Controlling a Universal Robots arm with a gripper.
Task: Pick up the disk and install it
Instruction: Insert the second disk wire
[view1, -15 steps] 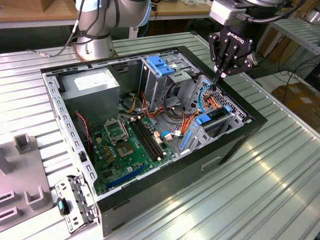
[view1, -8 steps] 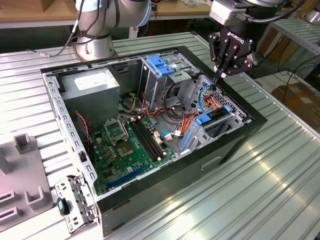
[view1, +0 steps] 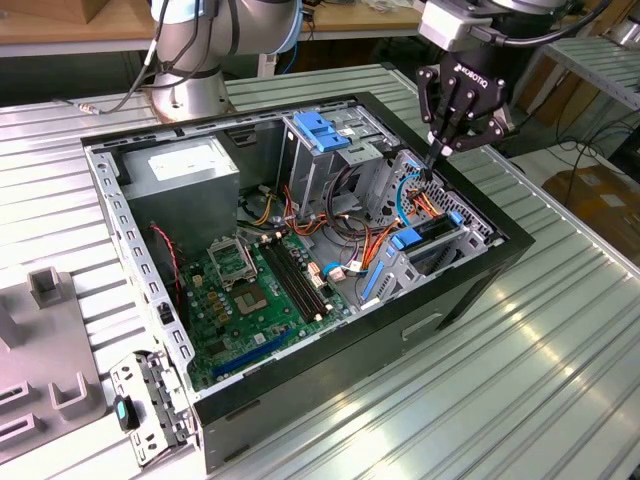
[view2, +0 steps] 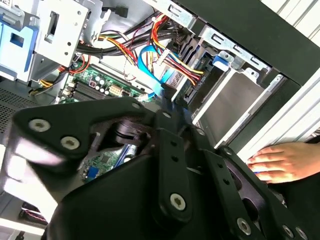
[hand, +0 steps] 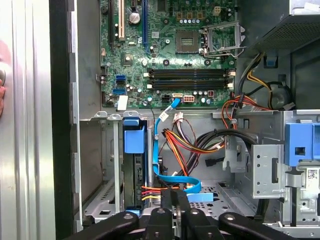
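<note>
the gripper (view1: 436, 160) hangs over the open computer case (view1: 250, 390), jaws pressed together on the blue cable, while the disk (view1: 432, 243) sits upright in its drive bay just beside and below them.

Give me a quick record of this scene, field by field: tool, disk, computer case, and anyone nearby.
tool: fingers together, low over the cables beside the drive bay
disk: sits in the drive bay, blue rail showing
computer case: open, lying on the ribbed metal table, motherboard exposed
person: a hand rests on the table next to the case
</note>
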